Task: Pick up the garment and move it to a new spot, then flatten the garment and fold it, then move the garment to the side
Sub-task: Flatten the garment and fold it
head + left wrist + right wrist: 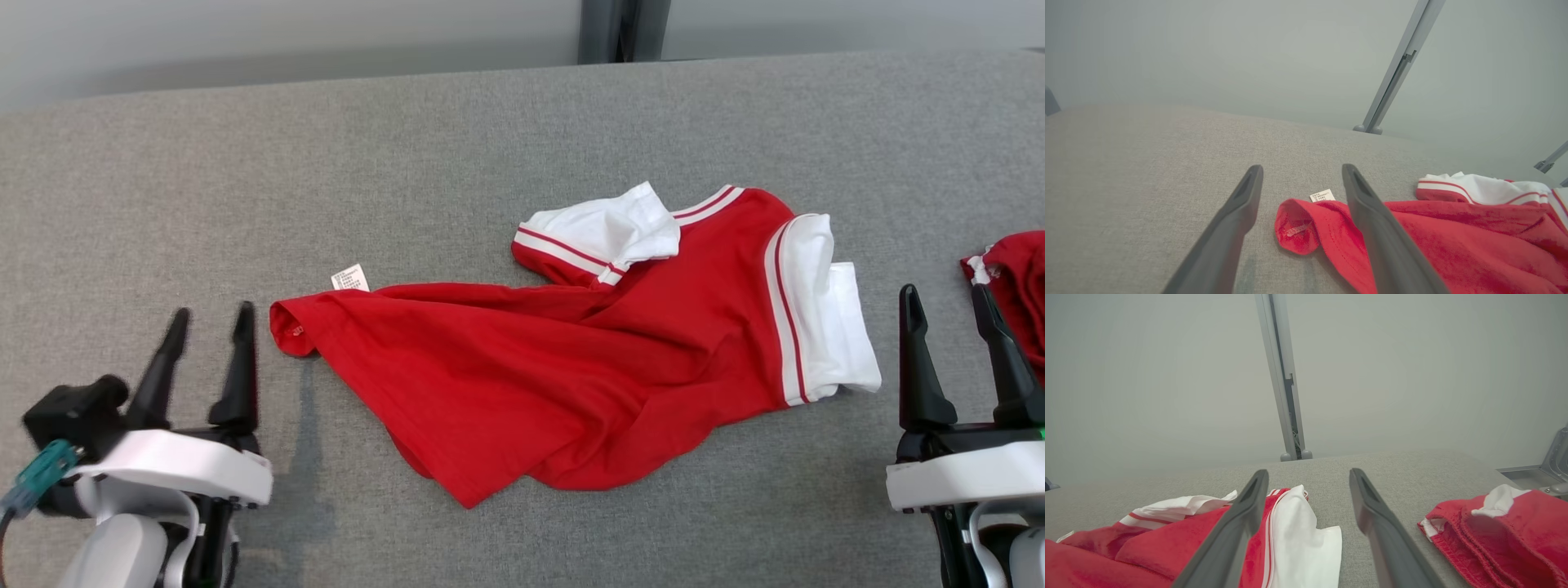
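Garment: a red garment (571, 367) with white, red-striped sleeves and trim. It lies spread but rumpled across the middle of the grey tabletop (245, 163), red hem end to the left and white end to the right.
Hem corner: the hem corner (292, 331) curls over on itself at the left tip, near the left gripper's fingertips and apart from them.
Tag: a small white tag (349, 278) sticks out at the garment's upper left edge, flat on the tabletop.
Left gripper: the left gripper (211, 314) has its fingers spread and holds nothing, just left of the hem corner.
Right gripper: the right gripper (943, 292) is spread wide and empty, just right of the white sleeve (824, 327).
Other cloth: a second red cloth (1016, 278) with a bit of white is bunched at the tabletop's right edge, just past the right gripper.
Behind: a grey post (620, 28) stands beyond the far edge.
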